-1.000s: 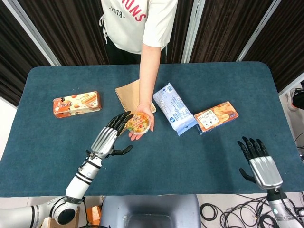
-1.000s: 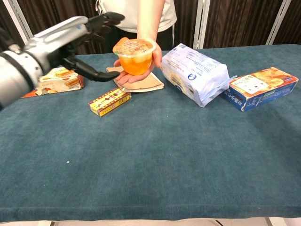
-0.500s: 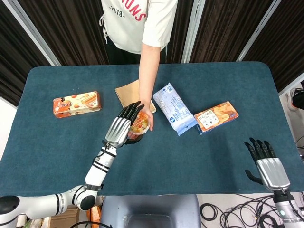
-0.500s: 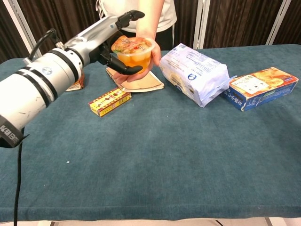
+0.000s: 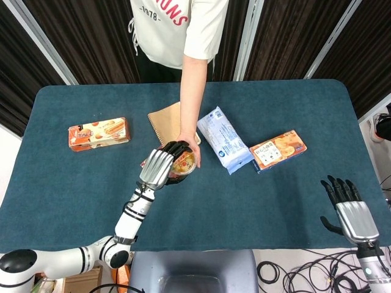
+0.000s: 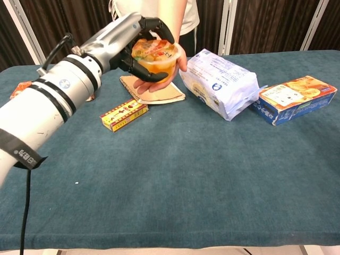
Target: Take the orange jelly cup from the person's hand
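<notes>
Resting low at the table's near right edge, the right hand [image 5: 349,210] holds nothing, fingers spread. Farther in, a small yellow box [image 6: 124,115] lies on the blue cloth [image 6: 180,175]. Beyond it the left hand [image 6: 139,38] wraps its fingers around the orange jelly cup [image 6: 155,57], which sits on the person's hand [image 6: 164,79] above the brown notebook [image 6: 159,94]

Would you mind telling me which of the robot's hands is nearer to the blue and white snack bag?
Left. The left hand grips the orange jelly cup just beside the blue and white snack bag; the right hand hovers far off, near the table's front corner.
</notes>
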